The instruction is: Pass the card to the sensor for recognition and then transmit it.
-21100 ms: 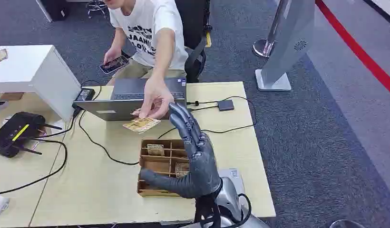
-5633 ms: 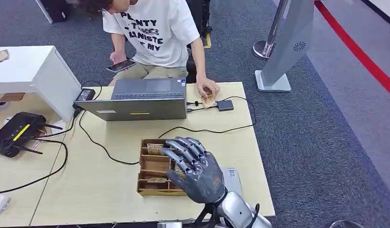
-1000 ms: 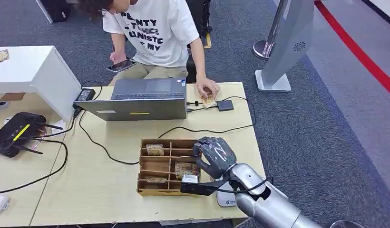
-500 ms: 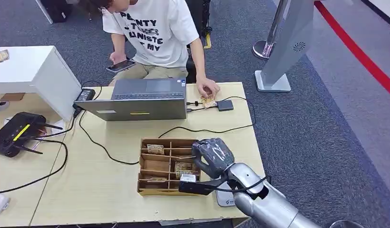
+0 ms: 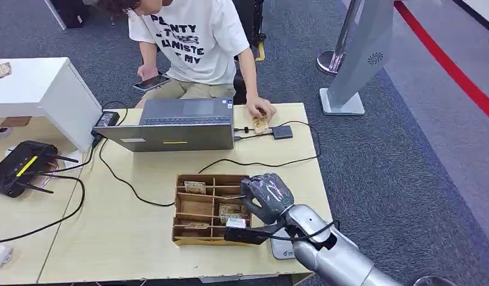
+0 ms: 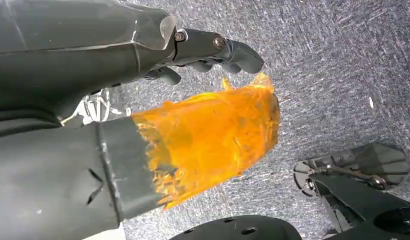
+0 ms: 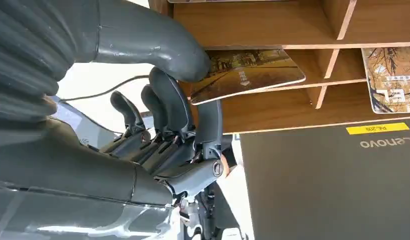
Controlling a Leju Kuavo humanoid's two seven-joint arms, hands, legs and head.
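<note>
Right hand (image 5: 267, 196) is hovering over the right-hand side of the wooden divided box (image 5: 188, 238), with its fingers curled down into a compartment. From the right wrist view, the thick thumb (image 7: 158, 47) is pressing on top of a card (image 7: 253, 72) while the darker fingers (image 7: 165, 107) are curling beneath its near edge, so the hand is pinching that card. The card is lying tilted, its far end resting on a wooden divider inside the compartment and its near end lifted between thumb and fingers. Another card (image 7: 390, 80) is standing upright in the neighbouring compartment, just beyond the held one. Further out from the hand, across the table (image 5: 141, 238), the open laptop (image 5: 170, 128) is sitting with its yellow sticker facing the robot. Beyond the laptop, a person (image 5: 194, 42) in a white shirt is sitting, one hand (image 5: 260, 110) resting on a card (image 5: 261, 126) beside a small dark sensor box (image 5: 282, 131) at the table's far edge. A cable is running from that box back towards the divided box. Left hand (image 6: 213, 50) is hanging over grey carpet, fingers curled loosely and holding nothing visible, beside an orange translucent cover on its thumb.
</note>
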